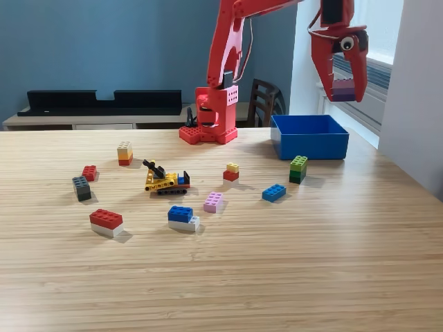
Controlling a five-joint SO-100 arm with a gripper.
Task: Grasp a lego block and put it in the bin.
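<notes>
My red gripper (342,81) hangs high at the exterior view's upper right, above the blue bin (309,136). It is shut on a purple lego block (343,90) held between its fingers. The bin is a shallow open box on the table's far right; its inside floor is hidden from this angle. Several other lego blocks lie on the table: a green stack (298,169), a blue block (274,193), a pink block (213,202), a yellow-on-red block (231,172) and a blue-on-white block (183,218).
A yellow lego vehicle (166,179) sits mid-table. At the left lie a red-on-white block (106,222), a grey block (82,188), a small red block (89,172) and a tan-orange stack (124,153). The arm's red base (210,117) stands at the back. A chair (260,102) is behind.
</notes>
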